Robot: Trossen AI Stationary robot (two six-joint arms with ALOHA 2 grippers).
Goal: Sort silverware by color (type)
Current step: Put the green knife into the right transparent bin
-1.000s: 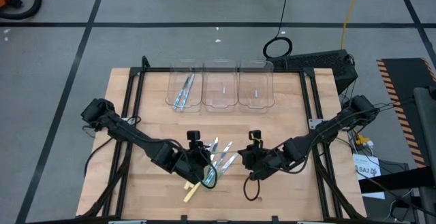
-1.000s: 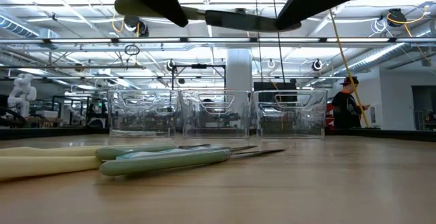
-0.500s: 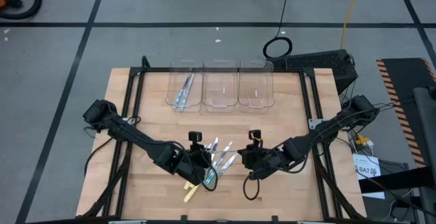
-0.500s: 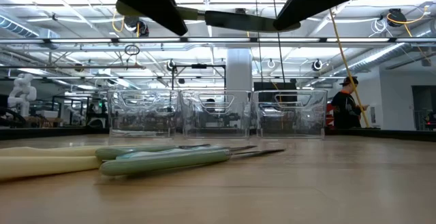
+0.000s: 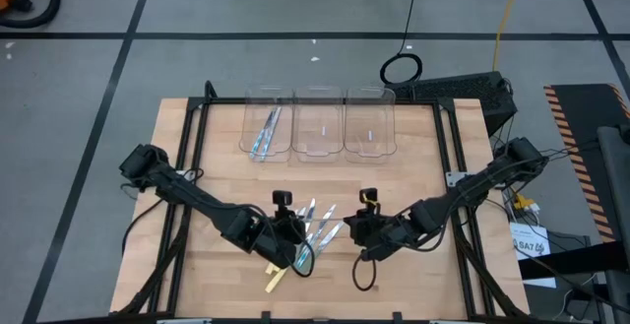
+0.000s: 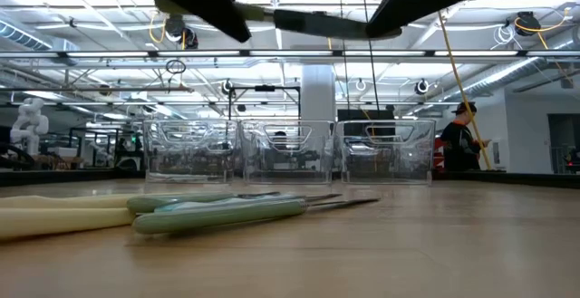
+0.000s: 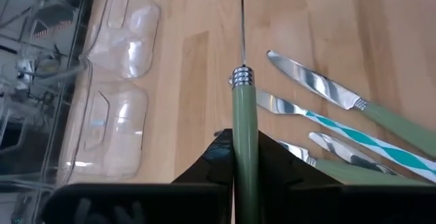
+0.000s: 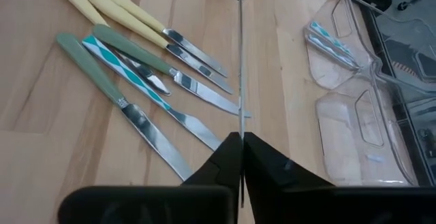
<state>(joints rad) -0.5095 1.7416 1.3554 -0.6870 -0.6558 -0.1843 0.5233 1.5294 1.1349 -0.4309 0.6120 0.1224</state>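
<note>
High view: three clear bins (image 5: 317,123) in a row at the far side of the table (image 5: 413,181); blue-patterned pieces already in the leftmost one. Loose silverware (image 5: 317,227) in a heap well short of the bins, between the left gripper (image 5: 293,242) and the right gripper (image 5: 362,228).

Low view: green knife (image 6: 313,24) held level above the table, one dark gripper at each end; pale yellow and green pieces flat on the wood in front of the bins.

Left wrist view: fingers (image 7: 272,161) clamped on the green handle (image 7: 244,142), blade edge-on and pointing away; more knives on the table beside it, bins off to the side.

Right wrist view: fingers (image 8: 262,157) pinched together on the thin blade (image 8: 240,81); yellow, green and blue-striped pieces spread beside it.

Step in hand, as judged: hand-over of a green knife between the arms. Next move calls for release by one gripper, then carriage to an empty bin, apart from the blue pieces.
</note>
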